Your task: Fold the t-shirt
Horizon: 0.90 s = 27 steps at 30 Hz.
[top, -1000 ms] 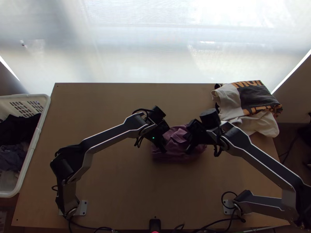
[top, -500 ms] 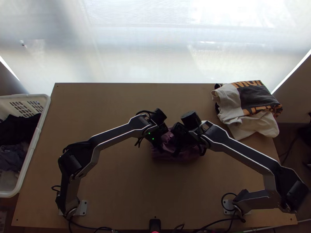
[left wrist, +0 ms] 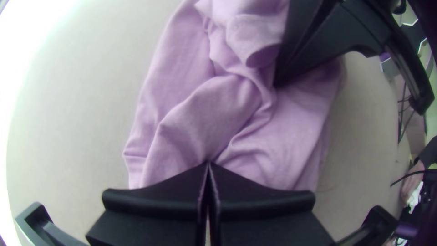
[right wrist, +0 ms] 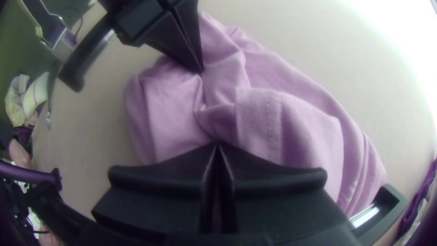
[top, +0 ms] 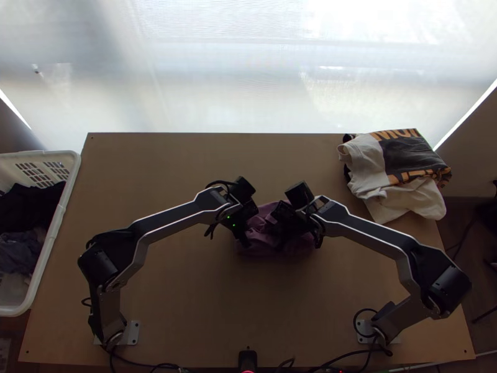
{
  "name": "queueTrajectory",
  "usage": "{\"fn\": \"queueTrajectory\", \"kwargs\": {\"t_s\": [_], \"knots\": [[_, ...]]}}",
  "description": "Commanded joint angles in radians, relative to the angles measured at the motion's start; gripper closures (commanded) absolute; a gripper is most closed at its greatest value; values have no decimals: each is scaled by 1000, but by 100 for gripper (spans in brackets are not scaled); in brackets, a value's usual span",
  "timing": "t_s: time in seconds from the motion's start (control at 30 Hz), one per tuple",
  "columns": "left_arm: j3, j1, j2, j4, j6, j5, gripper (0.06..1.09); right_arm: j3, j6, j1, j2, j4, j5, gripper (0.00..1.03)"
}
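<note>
This is a robot workspace set up for handling laundry, though whether the room belongs to a home or a lab cannot be told. A left arm (top: 180,224) and a right arm (top: 373,239) stand on base plates on a wooden table (top: 168,298), with cables (top: 349,359) along its near edge. A white basket (top: 72,180) of clothes (top: 31,202) stands beside it, and a bright, translucent covering (top: 217,81) lies beyond.

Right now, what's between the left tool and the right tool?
Just bunched, creased cloth of the purple t-shirt, running from the left tool to the right tool. Both wrist views show it.
</note>
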Motion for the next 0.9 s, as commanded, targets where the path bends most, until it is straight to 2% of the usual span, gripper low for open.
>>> {"fn": "queueTrajectory", "kwargs": {"t_s": [0.0, 0.23, 0.47, 0.53, 0.6, 0.67, 0.7, 0.73, 0.8, 0.83, 0.87], "knots": [[-45, 5, -17, 18, 18, -16, 105, -25, -55, -62, 33, 22, -2, 100], [-48, 5, -16, 23, 38, -25, 105, -70, -156, -282, -68, -21, -2, 100], [-52, -2, -2, 32, 53, -39, 105, -79, -355, -565, -156, -118, -2, 100], [-50, -5, 0, 38, 53, -42, 105, -74, -397, -622, -162, -147, -2, 100], [-42, -5, -7, 38, 50, -42, 105, -76, -401, -645, -185, -161, -2, 100], [-33, -5, -34, 32, 38, -41, 104, -80, -381, -636, -235, -190, -2, 87], [-32, -5, -54, 24, 30, -41, 100, -83, -377, -618, -269, -210, -2, 83], [-27, -6, -74, 12, 30, -41, 84, -90, -369, -598, -306, -222, -2, 79], [-18, -5, -119, -5, 29, -41, 31, -94, -337, -550, -369, -239, 12, 66], [-13, 2, -143, -14, 27, -41, 16, -94, -319, -524, -390, -250, 29, 60], [-10, 9, -166, -17, 24, -41, 10, -94, -303, -498, -409, -260, 38, 54]]}}
